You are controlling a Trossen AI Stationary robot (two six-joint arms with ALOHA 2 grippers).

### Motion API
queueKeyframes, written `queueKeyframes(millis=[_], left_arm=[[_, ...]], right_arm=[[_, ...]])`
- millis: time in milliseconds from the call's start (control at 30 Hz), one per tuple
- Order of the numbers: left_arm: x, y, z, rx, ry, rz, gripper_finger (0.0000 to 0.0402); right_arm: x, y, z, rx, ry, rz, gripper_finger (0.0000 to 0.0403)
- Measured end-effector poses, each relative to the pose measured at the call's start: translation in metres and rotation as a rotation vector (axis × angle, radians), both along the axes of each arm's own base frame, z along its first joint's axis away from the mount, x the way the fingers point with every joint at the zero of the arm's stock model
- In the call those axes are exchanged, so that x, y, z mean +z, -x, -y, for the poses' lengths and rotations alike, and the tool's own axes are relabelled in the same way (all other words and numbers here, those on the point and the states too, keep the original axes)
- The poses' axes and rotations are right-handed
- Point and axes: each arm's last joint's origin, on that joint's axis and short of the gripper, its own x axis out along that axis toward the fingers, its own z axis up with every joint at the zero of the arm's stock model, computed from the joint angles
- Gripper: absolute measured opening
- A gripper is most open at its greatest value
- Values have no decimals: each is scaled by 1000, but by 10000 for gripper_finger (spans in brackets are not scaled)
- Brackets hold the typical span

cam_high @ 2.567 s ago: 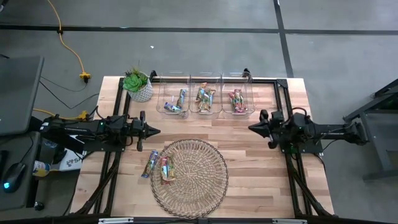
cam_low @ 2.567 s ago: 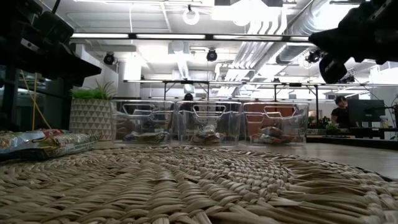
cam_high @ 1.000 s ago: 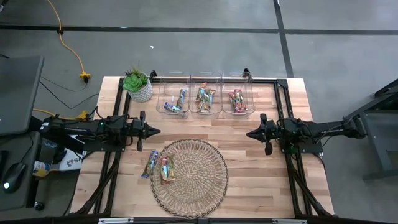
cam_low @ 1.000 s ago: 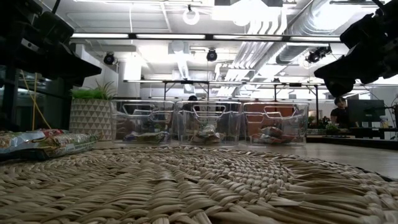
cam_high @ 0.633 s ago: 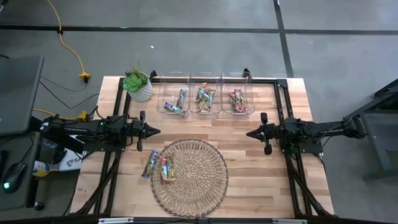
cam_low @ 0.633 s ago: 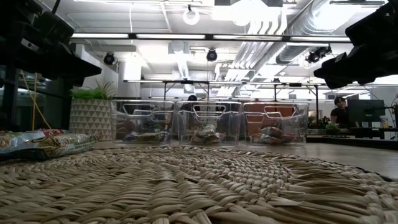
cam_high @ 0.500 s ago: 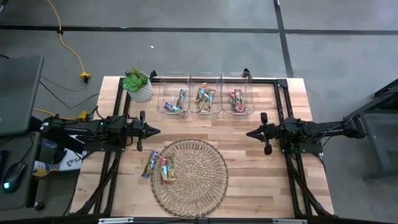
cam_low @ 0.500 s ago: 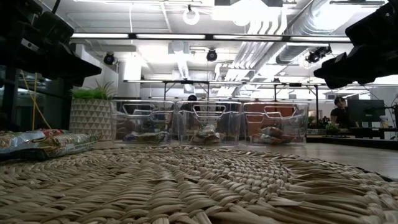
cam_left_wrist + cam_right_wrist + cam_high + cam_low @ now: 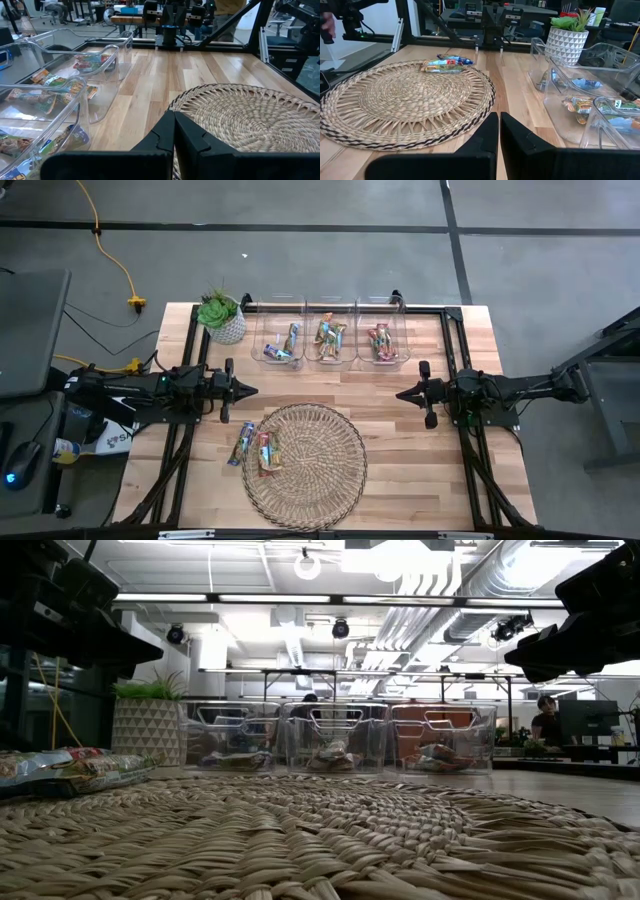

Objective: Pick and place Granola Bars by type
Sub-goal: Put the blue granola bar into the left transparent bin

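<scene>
Three loose Granola Bars lie at the left edge of the round wicker mat (image 9: 305, 465): a blue one (image 9: 241, 443) partly on the wood, and a green one and a red one (image 9: 266, 452) on the mat. They also show in the right wrist view (image 9: 445, 64). More bars lie sorted in three clear bins: blue (image 9: 279, 345), green/tan (image 9: 330, 337), pink/red (image 9: 381, 342). My left gripper (image 9: 255, 390) is shut and hovers left of the mat's far edge. My right gripper (image 9: 398, 393) is also shut and hovers to the right. Both wrist views show the fingers together (image 9: 174, 120) (image 9: 499, 120).
A potted plant in a white pot (image 9: 222, 318) stands at the far left corner, beside the bins. Black frame rails (image 9: 452, 350) run along both table sides. Bare wood (image 9: 400, 440) lies between the mat and the right arm. A person (image 9: 546, 718) sits far behind the table.
My right gripper sank a little and tipped from slightly nose-down to level, then held still. The bars, bins and left arm stayed where they were.
</scene>
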Motion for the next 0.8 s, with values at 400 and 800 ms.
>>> queueKeyframes(millis=[400,800], left_arm=[[0,0,0,0,0,2,1],[37,4,-1,46,318,116,1]], right_arm=[[0,0,0,0,0,1,0],[0,0,0,1,-1,2,0]])
